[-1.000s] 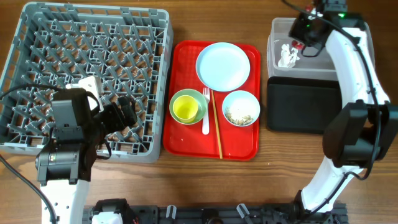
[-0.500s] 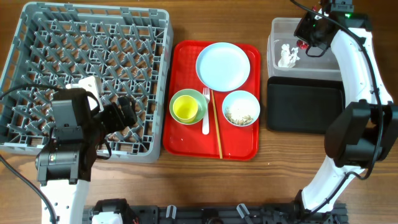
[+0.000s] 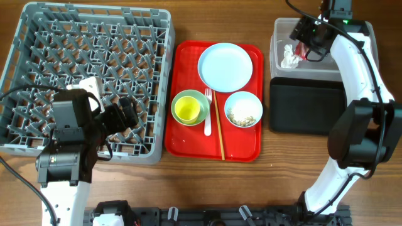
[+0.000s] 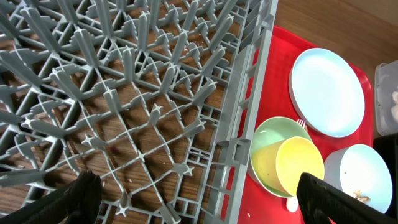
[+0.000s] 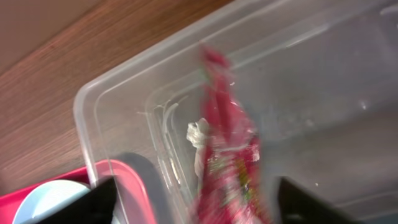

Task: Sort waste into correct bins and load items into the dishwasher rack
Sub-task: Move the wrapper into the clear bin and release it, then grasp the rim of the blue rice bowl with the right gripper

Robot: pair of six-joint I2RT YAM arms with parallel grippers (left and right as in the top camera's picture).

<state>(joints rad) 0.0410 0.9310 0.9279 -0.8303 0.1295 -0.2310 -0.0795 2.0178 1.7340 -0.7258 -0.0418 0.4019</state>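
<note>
**A:** What could go wrong for the right gripper (image 5: 194,186)?

**B:** Its jaws stand wide apart over the clear tub (image 3: 275,44). The red-and-white wrapper (image 5: 225,146) hangs loose and blurred between them, and as far as can be told it touches neither finger. The wrapper looks light and crinkly. It could cling to a finger or catch on the rim, then ride out with the arm when it lifts. Whether it touches the tub's floor cannot be told.

**A:** Anything further off?

**B:** The crumbs (image 3: 242,116) sit in the blue bowl (image 3: 245,98), and a tilted carry would scatter them over the red tray (image 3: 182,144) or the table. The cup (image 3: 186,110) is nested in the green bowl (image 3: 200,97), so a pinch on one may drag the other along. The chopsticks (image 3: 219,129) lie flat and thin, so a grab could easily miss them.

**A:** And the containers?

**B:** The tub holds the tissue (image 3: 289,58), with the wrapper close by it. The black tray (image 3: 308,107) just beside the tub shows nothing inside. The red tray carries the plate (image 3: 225,67), both bowls, the fork (image 3: 207,119) and the chopsticks. The rack (image 3: 94,9) holds no dishes. The left gripper (image 4: 199,186) hovers above its near right corner, jaws spread wide and empty.
</note>
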